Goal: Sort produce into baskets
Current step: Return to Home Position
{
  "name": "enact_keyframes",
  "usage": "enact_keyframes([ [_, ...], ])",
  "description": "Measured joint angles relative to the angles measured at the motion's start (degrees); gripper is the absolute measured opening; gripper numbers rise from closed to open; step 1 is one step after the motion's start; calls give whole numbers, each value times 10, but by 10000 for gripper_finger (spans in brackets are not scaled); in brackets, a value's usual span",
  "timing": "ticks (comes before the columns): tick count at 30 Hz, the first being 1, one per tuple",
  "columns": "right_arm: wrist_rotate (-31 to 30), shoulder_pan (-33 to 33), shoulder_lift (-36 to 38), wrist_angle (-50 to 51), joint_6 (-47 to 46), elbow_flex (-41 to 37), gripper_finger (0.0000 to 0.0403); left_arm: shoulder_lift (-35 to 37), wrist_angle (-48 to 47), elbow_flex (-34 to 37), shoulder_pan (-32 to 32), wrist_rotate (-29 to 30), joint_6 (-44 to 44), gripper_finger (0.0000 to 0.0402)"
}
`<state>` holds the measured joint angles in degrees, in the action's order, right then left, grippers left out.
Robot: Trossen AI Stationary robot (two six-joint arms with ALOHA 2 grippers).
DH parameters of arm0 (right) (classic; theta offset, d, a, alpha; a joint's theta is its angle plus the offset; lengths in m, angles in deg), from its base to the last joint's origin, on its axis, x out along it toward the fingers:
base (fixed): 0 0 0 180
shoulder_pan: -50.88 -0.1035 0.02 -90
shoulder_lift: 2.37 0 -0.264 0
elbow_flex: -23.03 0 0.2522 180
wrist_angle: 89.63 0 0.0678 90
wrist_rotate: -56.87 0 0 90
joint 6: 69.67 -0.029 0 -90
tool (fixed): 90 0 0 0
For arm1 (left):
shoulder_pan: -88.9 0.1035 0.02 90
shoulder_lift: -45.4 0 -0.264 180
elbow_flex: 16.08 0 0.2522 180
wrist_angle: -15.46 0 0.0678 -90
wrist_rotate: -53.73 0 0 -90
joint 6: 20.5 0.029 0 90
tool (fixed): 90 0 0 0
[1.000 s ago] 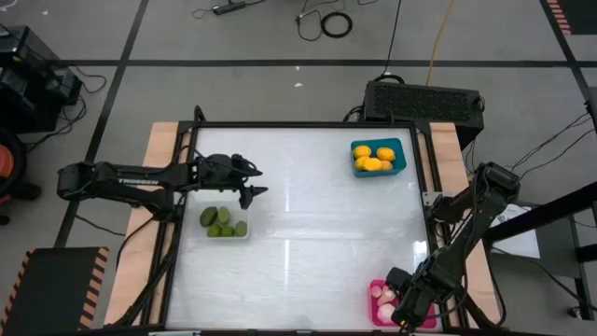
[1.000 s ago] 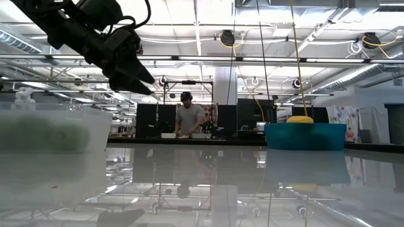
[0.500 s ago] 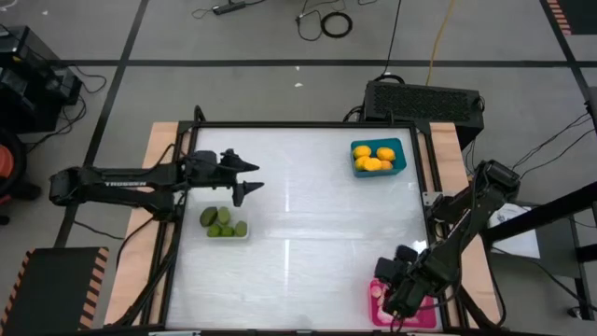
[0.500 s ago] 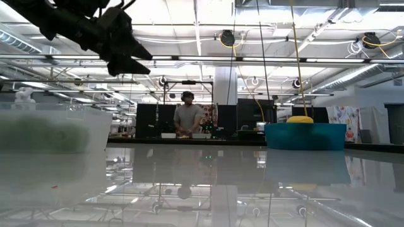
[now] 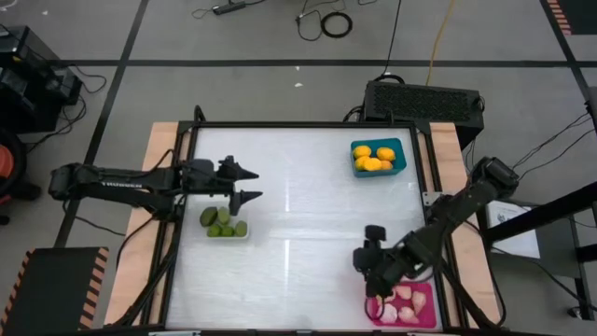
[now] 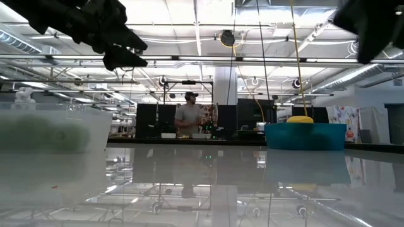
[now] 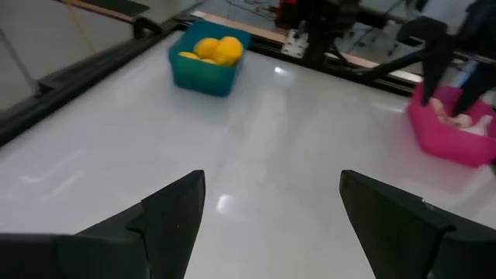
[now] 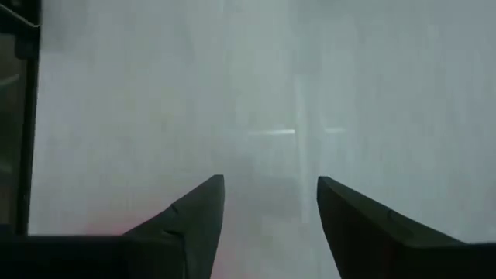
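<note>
Right wrist view has the right gripper [image 8: 267,203] with its two fingers spread apart and nothing between them, bare table [image 8: 310,93] ahead. From above it hangs just beside the pink tray [image 5: 426,315], where the garlic [image 5: 401,301] lies. The left gripper [image 5: 254,184], fingers likewise parted and empty, hovers next to the clear tray [image 5: 245,236] of green pieces [image 5: 221,224]. The yellow ones [image 5: 373,159] sit in the teal tray [image 5: 402,146]. Nothing loose shows on the table, so the sorting looks done. To go home well, each arm should rise first, then pull back, clearing its tray's rim.
</note>
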<state>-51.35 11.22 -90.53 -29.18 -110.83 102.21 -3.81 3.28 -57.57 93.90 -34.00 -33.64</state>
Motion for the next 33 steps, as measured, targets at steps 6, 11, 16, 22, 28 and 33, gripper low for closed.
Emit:
enact_keyframes([
  [6,49,82,55,-129,131,-102,188,0,-4,0,-25,41,19,306],
  [11,89,138,151,-206,136,-215,173,0,-10,1,-46,50,39,306],
  [16,53,156,265,-311,154,-295,160,16,65,69,-56,90,41,302],
  [22,-42,156,382,-471,224,-382,143,39,300,183,-53,97,31,280],
  [28,-41,173,461,-686,285,-507,106,44,384,217,-53,93,32,258],
  [33,-5,221,494,-828,286,-598,50,46,388,217,-45,69,34,236],
])
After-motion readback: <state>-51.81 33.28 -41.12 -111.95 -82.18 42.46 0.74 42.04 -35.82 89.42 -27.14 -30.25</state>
